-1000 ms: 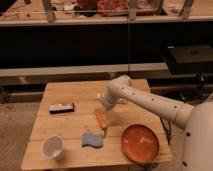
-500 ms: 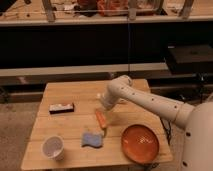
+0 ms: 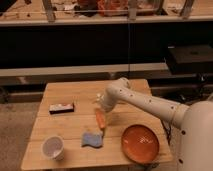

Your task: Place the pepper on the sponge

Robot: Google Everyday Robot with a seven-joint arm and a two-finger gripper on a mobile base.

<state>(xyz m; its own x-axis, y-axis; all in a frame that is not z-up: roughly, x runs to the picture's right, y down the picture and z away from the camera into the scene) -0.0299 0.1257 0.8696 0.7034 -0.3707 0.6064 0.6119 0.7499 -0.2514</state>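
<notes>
The small orange-red pepper (image 3: 101, 119) lies on the wooden table (image 3: 75, 95), just above the blue-grey wavy sponge (image 3: 92, 139), with its lower tip close to the sponge's upper right corner. My gripper (image 3: 100, 103) sits at the end of the white arm, right above the pepper's upper end. Whether it touches the pepper does not show.
A dark rectangular block (image 3: 62, 107) lies at the left of the table. A white cup (image 3: 53, 147) stands at the front left. A round orange plate (image 3: 140, 143) sits at the front right. The white arm reaches in from the right.
</notes>
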